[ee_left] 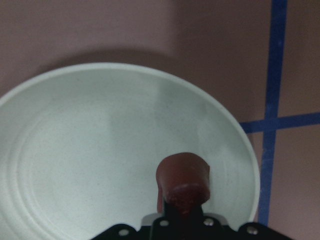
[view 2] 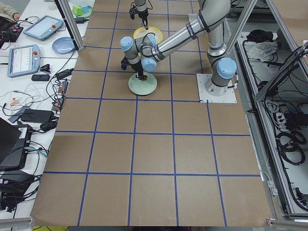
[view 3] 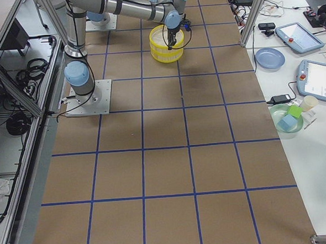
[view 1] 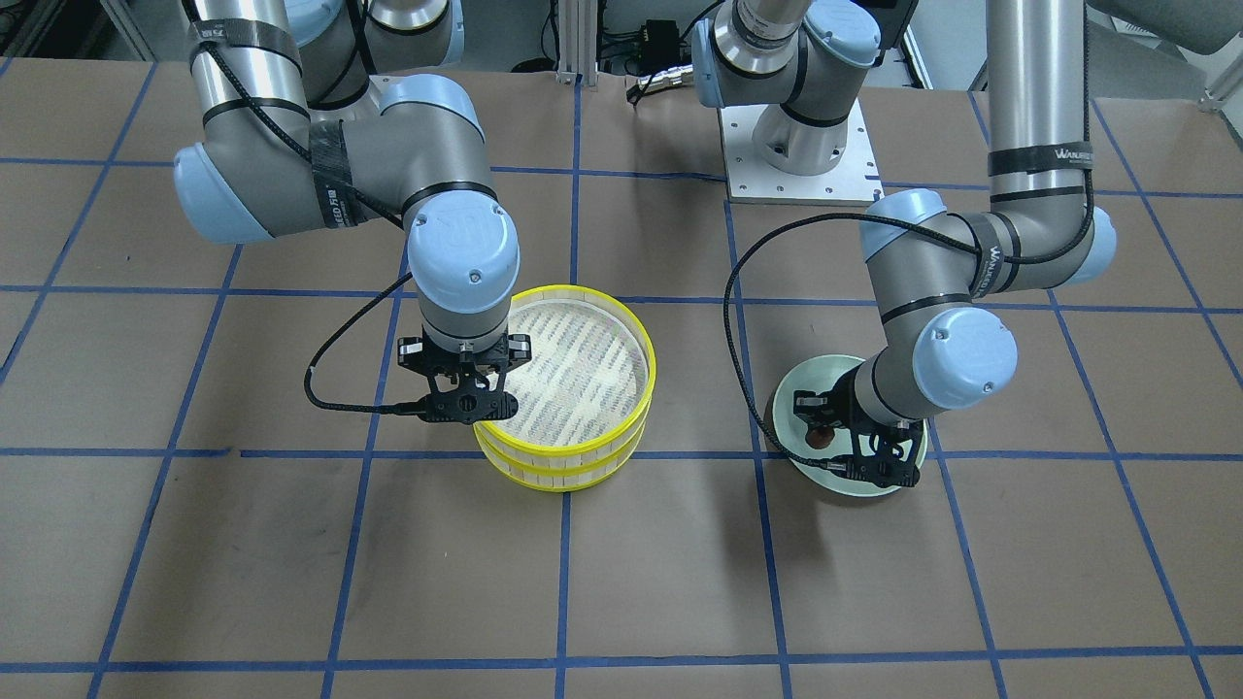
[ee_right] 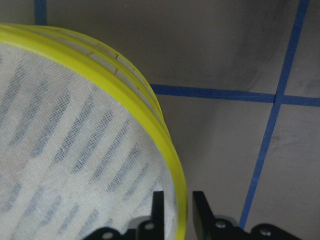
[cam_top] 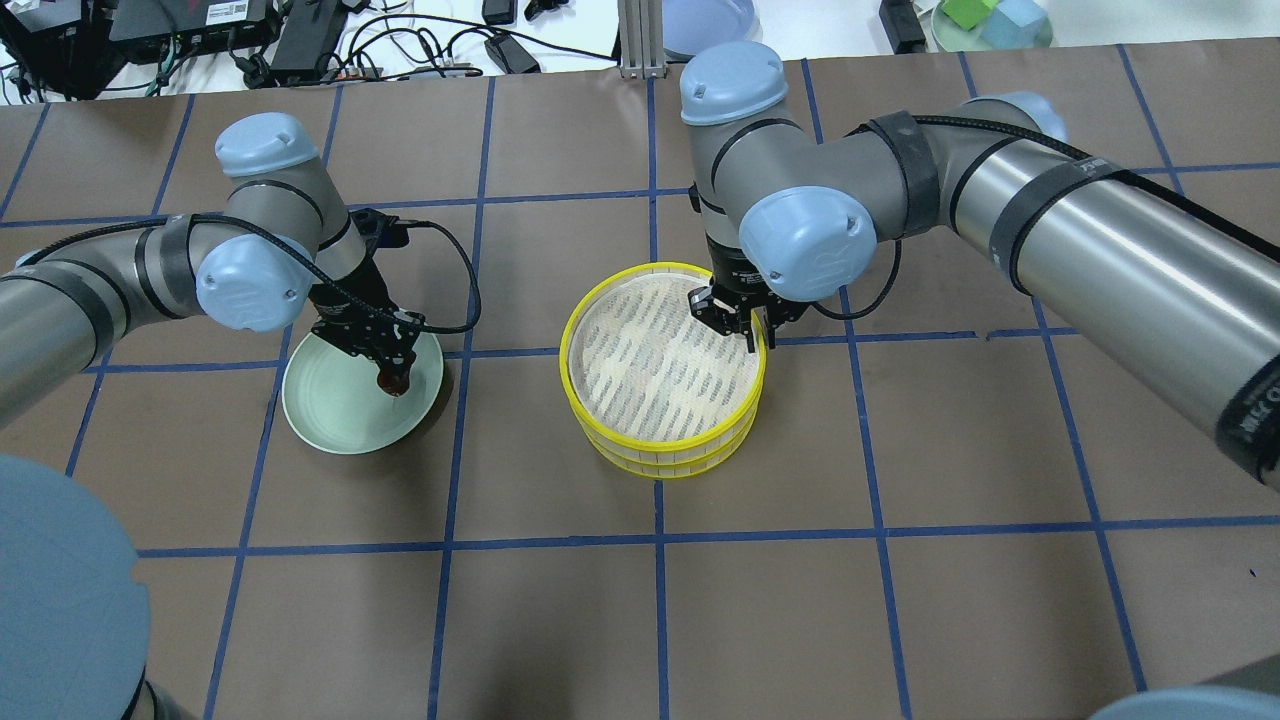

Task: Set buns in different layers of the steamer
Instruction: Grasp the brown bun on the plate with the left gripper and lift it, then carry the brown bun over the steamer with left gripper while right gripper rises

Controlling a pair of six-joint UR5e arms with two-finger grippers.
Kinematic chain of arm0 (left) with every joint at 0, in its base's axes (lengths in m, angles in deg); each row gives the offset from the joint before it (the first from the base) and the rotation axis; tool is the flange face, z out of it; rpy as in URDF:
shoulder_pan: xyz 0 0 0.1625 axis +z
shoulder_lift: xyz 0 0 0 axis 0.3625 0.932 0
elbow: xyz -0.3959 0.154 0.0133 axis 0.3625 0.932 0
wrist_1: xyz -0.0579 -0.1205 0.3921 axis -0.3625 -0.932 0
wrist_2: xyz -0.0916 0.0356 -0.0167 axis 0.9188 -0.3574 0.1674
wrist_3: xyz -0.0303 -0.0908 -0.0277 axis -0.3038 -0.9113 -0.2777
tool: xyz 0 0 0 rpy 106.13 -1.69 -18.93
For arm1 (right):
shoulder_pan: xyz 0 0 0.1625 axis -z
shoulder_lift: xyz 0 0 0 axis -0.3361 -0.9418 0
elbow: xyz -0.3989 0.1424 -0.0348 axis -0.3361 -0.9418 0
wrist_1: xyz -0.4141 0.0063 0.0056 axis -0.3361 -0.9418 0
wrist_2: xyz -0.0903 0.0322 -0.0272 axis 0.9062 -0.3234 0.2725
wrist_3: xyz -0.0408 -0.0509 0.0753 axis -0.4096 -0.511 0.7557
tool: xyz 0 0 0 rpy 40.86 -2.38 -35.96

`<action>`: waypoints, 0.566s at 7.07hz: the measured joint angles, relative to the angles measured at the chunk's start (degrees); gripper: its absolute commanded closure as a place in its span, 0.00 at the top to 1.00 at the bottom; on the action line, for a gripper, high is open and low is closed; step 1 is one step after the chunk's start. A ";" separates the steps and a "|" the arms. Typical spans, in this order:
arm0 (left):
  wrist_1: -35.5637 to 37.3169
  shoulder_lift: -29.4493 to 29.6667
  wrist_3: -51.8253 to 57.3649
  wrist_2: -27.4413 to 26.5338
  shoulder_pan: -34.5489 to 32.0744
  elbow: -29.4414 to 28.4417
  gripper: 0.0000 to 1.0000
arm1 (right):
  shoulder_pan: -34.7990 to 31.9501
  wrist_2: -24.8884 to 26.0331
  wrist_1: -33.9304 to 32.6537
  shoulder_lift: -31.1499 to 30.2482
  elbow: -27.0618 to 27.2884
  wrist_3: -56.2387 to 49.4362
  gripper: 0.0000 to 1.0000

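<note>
Two yellow-rimmed steamer layers stand stacked mid-table: the top layer on the lower layer. The top layer's woven floor is bare. My right gripper is opening around the top layer's rim, one finger inside and one outside. My left gripper is shut on the reddish-brown bun, low over the pale green plate. The cream-white bun is hidden.
The brown table has a blue tape grid. The left arm's base plate sits at the robot's side. Beyond the far edge lie cables, a blue plate and coloured blocks.
</note>
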 measured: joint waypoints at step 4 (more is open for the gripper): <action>-5.06 -8.89 -0.85 3.94 -1.14 -3.21 0.00 | 1.99 -2.45 -2.14 -9.15 -1.15 -0.43 1.00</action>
